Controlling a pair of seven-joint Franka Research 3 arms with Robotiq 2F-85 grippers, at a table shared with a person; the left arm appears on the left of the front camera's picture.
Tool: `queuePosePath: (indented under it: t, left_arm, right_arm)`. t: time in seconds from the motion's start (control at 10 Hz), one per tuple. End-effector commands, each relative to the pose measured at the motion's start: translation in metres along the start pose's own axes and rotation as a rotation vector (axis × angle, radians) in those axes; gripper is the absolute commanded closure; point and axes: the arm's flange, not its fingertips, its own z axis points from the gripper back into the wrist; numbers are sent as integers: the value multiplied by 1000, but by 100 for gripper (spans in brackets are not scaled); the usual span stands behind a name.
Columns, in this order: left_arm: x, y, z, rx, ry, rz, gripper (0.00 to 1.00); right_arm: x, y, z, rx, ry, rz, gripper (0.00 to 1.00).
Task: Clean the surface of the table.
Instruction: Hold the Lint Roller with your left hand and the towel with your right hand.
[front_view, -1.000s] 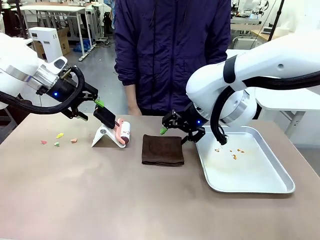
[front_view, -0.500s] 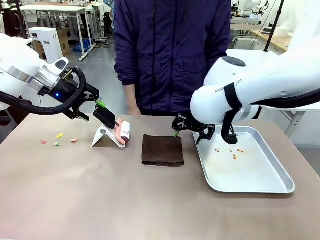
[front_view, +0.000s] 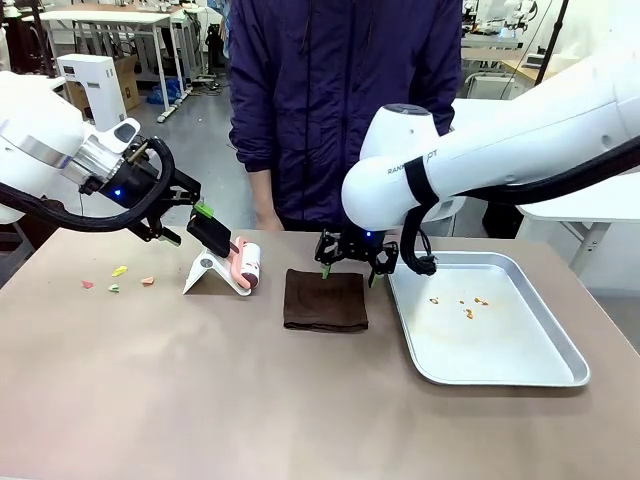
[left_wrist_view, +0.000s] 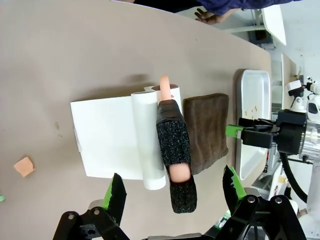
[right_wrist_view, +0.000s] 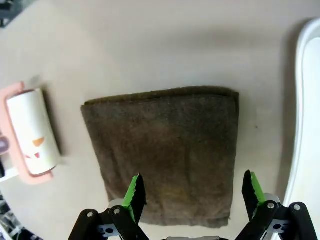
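The taupe-brown table carries several small coloured paper scraps at its left. A lint roller rests on a white stand. Its black foam handle lies between the spread fingers of my left gripper, which is open around the handle's end. A folded dark brown cloth lies mid-table. My right gripper hovers open just above the cloth's far edge, its green pads apart and nothing between them.
A shiny metal tray with a few orange crumbs sits right of the cloth. A person in a dark jacket stands at the far edge. One orange scrap lies left of the stand.
My right arm has swung left from the tray's far left corner to above the brown cloth. The left gripper has hardly moved at the roller handle.
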Motion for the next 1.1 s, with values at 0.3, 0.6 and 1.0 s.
queuePosePath:
  t: [0.3, 0.6, 1.0]
  left_arm:
    - [7, -7, -9, -36, -12, 7, 0]
    - [8, -8, -12, -42, -8, 9, 0]
    - [10, -8, -16, -30, 9, 12, 0]
  right_arm:
    - [1, -2, -24, -118, 16, 43, 0]
    - [0, -2, -26, -96, 25, 33, 0]
    - [-1, 0, -29, -78, 39, 27, 0]
